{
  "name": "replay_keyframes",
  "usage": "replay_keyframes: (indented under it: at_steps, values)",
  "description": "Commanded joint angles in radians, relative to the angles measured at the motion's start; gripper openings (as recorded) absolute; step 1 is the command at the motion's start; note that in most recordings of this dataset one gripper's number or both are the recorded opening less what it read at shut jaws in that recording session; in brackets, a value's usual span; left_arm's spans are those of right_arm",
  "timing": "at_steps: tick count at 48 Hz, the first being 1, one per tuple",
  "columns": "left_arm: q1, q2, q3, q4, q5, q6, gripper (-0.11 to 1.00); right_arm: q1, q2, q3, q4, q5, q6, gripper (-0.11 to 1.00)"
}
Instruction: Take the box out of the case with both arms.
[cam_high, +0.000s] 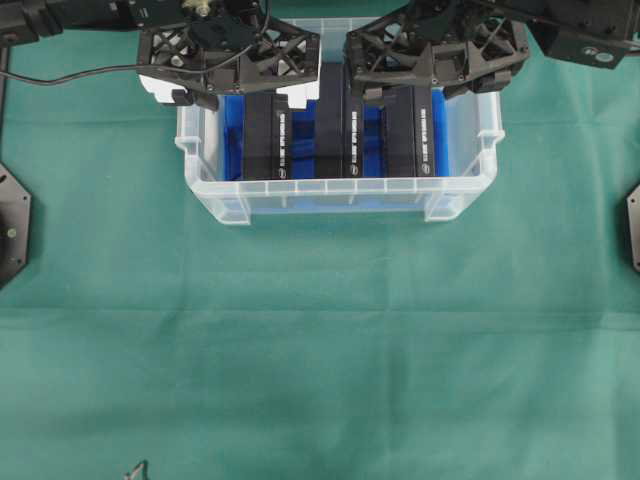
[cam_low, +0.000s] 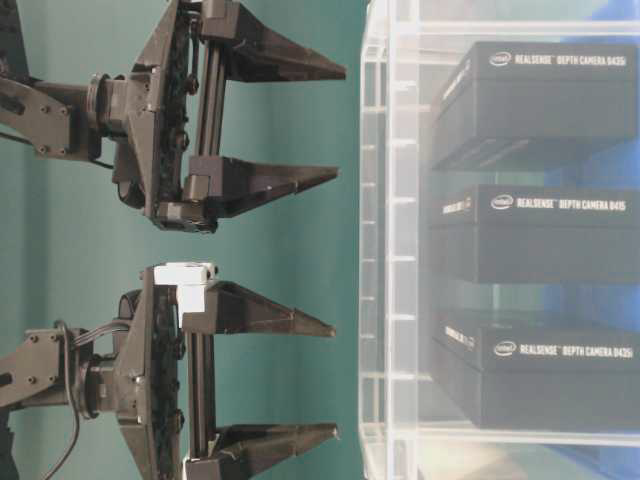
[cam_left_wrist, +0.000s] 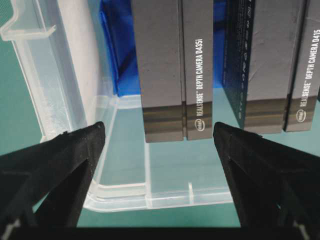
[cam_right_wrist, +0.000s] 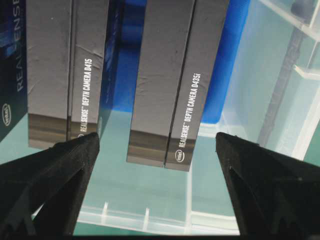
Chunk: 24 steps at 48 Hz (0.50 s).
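Inside the case (cam_high: 455, 195), a clear bin lined with a blue sheet (cam_high: 232, 140) at the far middle of the green bench (cam_high: 320, 340), three dark boxes stand on edge side by side: left box (cam_high: 270, 138), middle box (cam_high: 338, 130) and right box (cam_high: 408, 130), each printed "RealSense Depth Camera". Above the case's far side, the left gripper (cam_high: 232, 95) hangs over the left box and the right gripper (cam_high: 435, 85) over the right box. Both have their fingers spread wide apart and hold nothing, and the table-level view shows their tips just short of the case's rim.
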Motion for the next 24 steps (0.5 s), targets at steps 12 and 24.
replay_keyframes:
  at_steps: [12, 24]
  values:
    - [-0.003, -0.009, -0.023, 0.003, -0.018, 0.003, 0.85, -0.002, -0.014, -0.026, -0.002, -0.003, 0.002, 0.94]
    - [-0.003, -0.009, -0.02, 0.005, -0.021, 0.005, 0.85, 0.0, -0.014, -0.026, -0.002, -0.003, 0.002, 0.94]
